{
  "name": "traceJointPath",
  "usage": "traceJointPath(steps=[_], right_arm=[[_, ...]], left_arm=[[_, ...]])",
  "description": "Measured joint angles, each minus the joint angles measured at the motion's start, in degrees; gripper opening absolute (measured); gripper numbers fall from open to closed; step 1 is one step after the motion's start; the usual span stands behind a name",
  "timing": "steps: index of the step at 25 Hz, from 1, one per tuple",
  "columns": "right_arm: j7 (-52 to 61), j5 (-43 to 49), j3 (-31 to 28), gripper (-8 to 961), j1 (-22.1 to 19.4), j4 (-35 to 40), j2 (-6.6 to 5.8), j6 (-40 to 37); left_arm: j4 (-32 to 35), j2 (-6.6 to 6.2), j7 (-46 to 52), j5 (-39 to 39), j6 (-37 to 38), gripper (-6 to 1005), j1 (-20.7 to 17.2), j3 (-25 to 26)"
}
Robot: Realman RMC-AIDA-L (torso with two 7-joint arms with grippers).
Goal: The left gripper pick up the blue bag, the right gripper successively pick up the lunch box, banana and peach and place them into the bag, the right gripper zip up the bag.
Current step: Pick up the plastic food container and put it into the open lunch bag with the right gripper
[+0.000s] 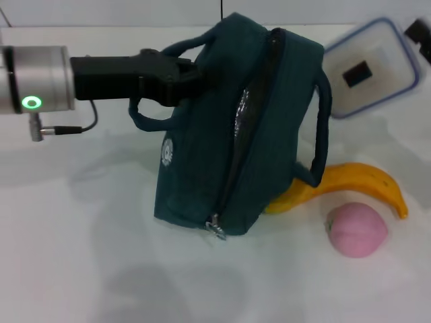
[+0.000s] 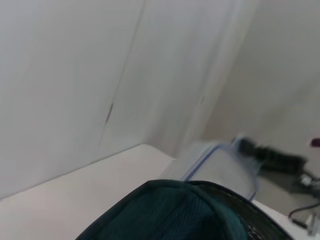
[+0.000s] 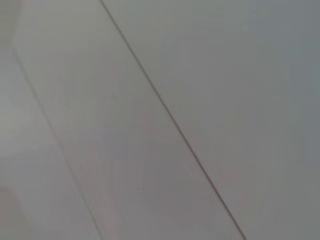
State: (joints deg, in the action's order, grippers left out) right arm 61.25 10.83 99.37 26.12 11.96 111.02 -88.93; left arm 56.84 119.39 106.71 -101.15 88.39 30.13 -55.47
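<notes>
Head view shows our left gripper [image 1: 192, 73] with its fingers pressed together on the left side of the blue bag's body, inside the handle loop, holding the bag up so it stands tilted on the table [image 1: 81, 269]. The zipper is open along the top, with a strip of silver lining showing. From the fingers, the black gripper body runs level toward the table's left edge into the silver wrist and its green ring light.

Our right gripper [image 1: 419, 30] appears only as a dark shape at the table's far right corner, touching the edge of the lunch box [image 1: 369, 67], which looks lifted and tilted. It seems to have hold of the box, but we cannot tell how its fingers stand. The right wrist view gives only blank surfaces.

The banana [image 1: 350, 185] lies near the right edge, one end tucked against the bag's base, and the peach [image 1: 357, 229] sits just beside it toward the front.

We judge the risks this way: the opening is narrow and slanted, so the box could catch on the zipper lip and push the bag over or tug the bag's side out of the left fingers. A loosely held box could also drop onto the fruit.
</notes>
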Motion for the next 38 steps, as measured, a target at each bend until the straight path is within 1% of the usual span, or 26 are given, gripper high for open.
traceJointPath(steps=[3, 7, 12, 15, 18, 22, 24, 26, 27, 30, 34, 38], right_arm=[[0.1, 0.0, -0.6, 97, 0.1, 3.8, -1.11, -0.4], [0.9, 0.4, -1.6, 97, 1.8, 6.9, -1.57, -2.2], [4.0, 0.9, -1.7, 97, 6.1, 9.2, -1.89, -3.8], [5.2, 2.2, -1.7, 98, 8.9, 9.4, -1.59, -3.9], [5.5, 2.7, -1.7, 98, 11.4, 9.5, -0.84, -3.4], [5.5, 4.3, -1.5, 98, 13.1, 9.4, -0.11, -2.2], [5.4, 5.6, -1.6, 98, 12.9, 9.2, 0.52, -1.6], [4.9, 6.5, -1.7, 98, 11.8, 9.2, 1.02, -1.2], [4.9, 6.5, -1.7, 98, 11.8, 9.2, 1.02, -1.2], [4.6, 8.4, -1.7, 98, 9.0, 9.3, 1.27, -1.3], [4.7, 9.2, -1.6, 99, 6.5, 9.6, 1.15, -2.2], [6.0, 13.1, -1.6, 99, 4.7, 9.7, 0.32, -2.2]], left_arm=[[-3.4, 0.0, 0.1, -1.1, -1.5, 41, 2.2, -0.1], [-5.1, -0.01, 0.0, -2.4, -1.9, 41, 3.9, 0.0], [-5.2, 0.08, 0.0, -2.9, -2.5, 41, 4.2, -0.1], [-5.2, 0.08, -0.2, -2.9, -2.5, 41, 4.1, -0.1], [-5.8, 0.13, -0.4, -2.9, -2.5, 41, 4.0, -0.1], [-6.8, 0.14, -0.5, -2.9, -2.5, 41, 4.1, -0.1], [-6.8, 0.14, -0.6, -2.8, -2.5, 41, 4.0, 0.0], [-6.8, 0.08, -0.7, -2.8, -2.5, 41, 3.9, 0.3], [-6.8, 0.05, -0.9, -2.7, -2.5, 41, 3.8, 0.5], [-6.8, 0.0, -1.1, -2.8, -2.8, 41, 3.8, 1.1], [-6.8, -0.02, -1.5, -2.8, -4.4, 41, 3.4, 1.2], [-6.7, -0.04, -2.1, -2.9, -6.0, 41, 2.8, 1.3]])
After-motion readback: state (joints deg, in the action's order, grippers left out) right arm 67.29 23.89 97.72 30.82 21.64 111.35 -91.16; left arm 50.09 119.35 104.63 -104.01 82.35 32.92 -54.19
